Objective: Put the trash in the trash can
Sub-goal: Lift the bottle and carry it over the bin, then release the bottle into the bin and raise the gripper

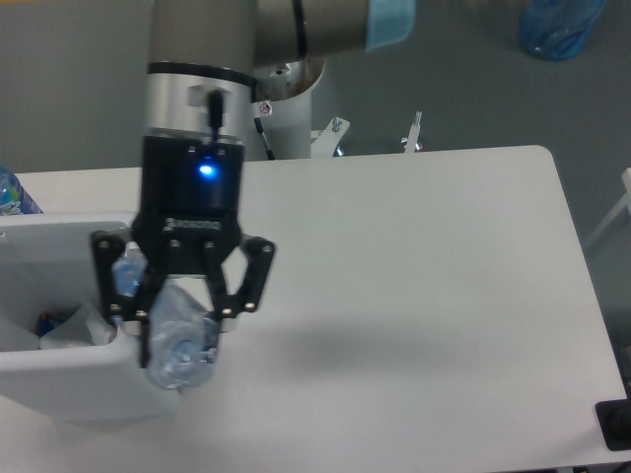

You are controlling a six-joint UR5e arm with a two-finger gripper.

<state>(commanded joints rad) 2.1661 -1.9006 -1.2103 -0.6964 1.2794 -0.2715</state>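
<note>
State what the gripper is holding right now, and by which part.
The gripper holds the clear bluish plastic bottle, its fingers clamped across the bottle's middle, the ends sticking out either side.

one plastic bottle (177,340), one paper wad (79,330), one trash can (59,379), one table (424,296)

white table (424,256), white trash can (59,389) at left edge

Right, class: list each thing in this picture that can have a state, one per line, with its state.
gripper: shut on the bottle, above the bin's right edge
bottle: held, lifted off the table
paper wad: lying inside the trash can
trash can: upright, open-topped
</note>
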